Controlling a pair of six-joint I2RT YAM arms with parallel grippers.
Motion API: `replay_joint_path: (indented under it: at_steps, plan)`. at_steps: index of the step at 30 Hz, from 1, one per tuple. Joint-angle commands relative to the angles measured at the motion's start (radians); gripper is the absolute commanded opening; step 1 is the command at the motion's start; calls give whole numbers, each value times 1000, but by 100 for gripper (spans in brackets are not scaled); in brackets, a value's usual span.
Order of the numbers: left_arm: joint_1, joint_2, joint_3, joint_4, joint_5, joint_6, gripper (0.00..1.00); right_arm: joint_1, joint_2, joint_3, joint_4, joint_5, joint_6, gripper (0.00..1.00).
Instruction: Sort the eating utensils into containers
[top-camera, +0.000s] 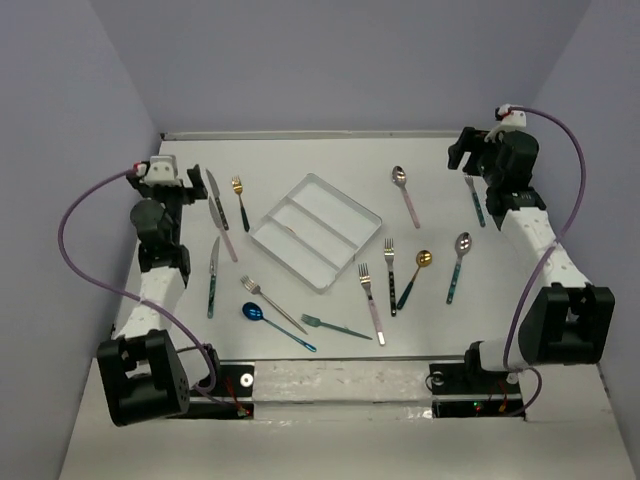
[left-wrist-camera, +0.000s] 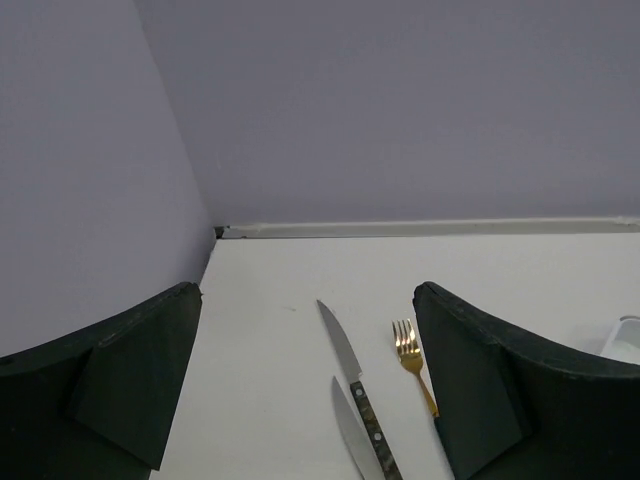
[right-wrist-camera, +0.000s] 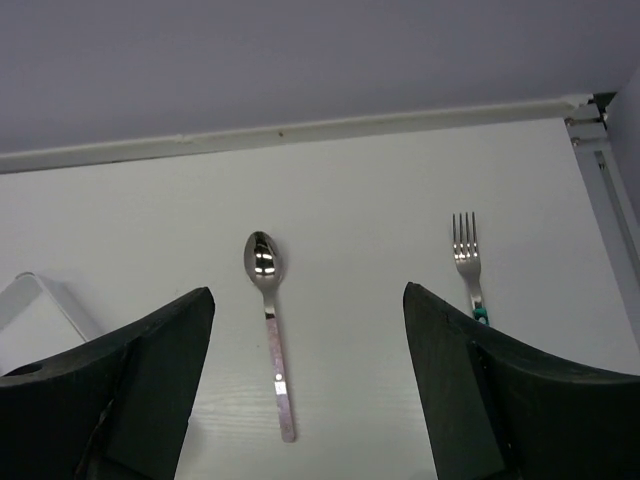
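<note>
Checking both arms: neither holds anything.

Your left gripper (left-wrist-camera: 307, 295) is spread as wide as it goes, empty. Its wrist view frames two knives on the table (top-camera: 300, 155) ahead of the tips, in the gap between the fingers (left-wrist-camera: 130, 380). Dark knife (left-wrist-camera: 345, 350) lies further out. Second knife (left-wrist-camera: 350, 430) is just beside it and nearer, handle cut off by the frame. Gold fork (left-wrist-camera: 407, 345) lies just inside the finger on that view's right, and its handle runs behind that finger. No contact visible with any of the three.

Your right gripper (right-wrist-camera: 308, 292) is wide open too, empty. Pink spoon (right-wrist-camera: 267, 300) lies in the gap between its fingers (right-wrist-camera: 130, 390), ahead of the tips, closer to the one on the view's left, bowl toward the far wall. Teal fork (right-wrist-camera: 466, 255) sits off to the right of the gap, handle hidden behind that view's right finger. Neither is touched.

Tray (top-camera: 347, 197) sits angled mid-table, between the two grippers and well apart from both. Every utensil I can make out is on the table outside it. Near edge, left to right: teal knife (top-camera: 213, 280), silver fork (top-camera: 272, 302), blue spoon (top-camera: 253, 312), all-teal fork (top-camera: 335, 327), pink fork (top-camera: 372, 305), dark fork (top-camera: 390, 278), gold spoon (top-camera: 423, 259), teal spoon (top-camera: 462, 242).
</note>
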Motion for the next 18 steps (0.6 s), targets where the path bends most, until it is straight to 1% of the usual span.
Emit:
replay_joint_path:
  at_steps: [1, 2, 3, 4, 5, 6, 7, 8, 10, 11, 13, 14, 15, 17, 18]
  plan:
    - [6, -42, 239, -533, 102, 95, 99, -31, 148, 167, -471, 150, 25, 82]
    - [8, -48, 276, -680, 108, 121, 99, -31, 175, 186, -488, 177, 20, 82]
    - [6, -46, 308, -749, 112, 149, 99, -50, 202, 201, -499, 201, 8, 82]
    - [8, -34, 366, -814, 105, 178, 98, -65, 231, 216, -504, 215, 0, 83]
    - [8, -26, 383, -863, 93, 202, 97, -83, 292, 253, -513, 206, -6, 83]
    - [8, -16, 383, -915, 54, 236, 96, -120, 329, 282, -522, 195, -16, 82]
    - [8, -13, 374, -945, 35, 245, 95, -137, 408, 316, -556, 172, -21, 81]
    - [8, -10, 360, -965, 27, 253, 94, -149, 448, 403, -579, 165, -27, 78]
    - [8, 1, 322, -976, 33, 264, 93, -159, 522, 486, -641, 174, -65, 77]
    - [8, 3, 311, -982, 38, 265, 94, -159, 583, 553, -654, 181, -94, 79]
    - [9, 13, 288, -979, 36, 267, 94, -169, 642, 613, -700, 195, -102, 81]
    - [8, 17, 284, -973, 32, 268, 95, -169, 698, 644, -711, 189, -102, 81]
    - [9, 21, 276, -971, 29, 270, 95, -185, 726, 699, -728, 172, -133, 81]
    - [9, 21, 268, -966, 23, 275, 96, -197, 777, 741, -764, 160, -136, 81]
    - [9, 17, 261, -959, 16, 275, 97, -206, 818, 756, -774, 151, -144, 80]
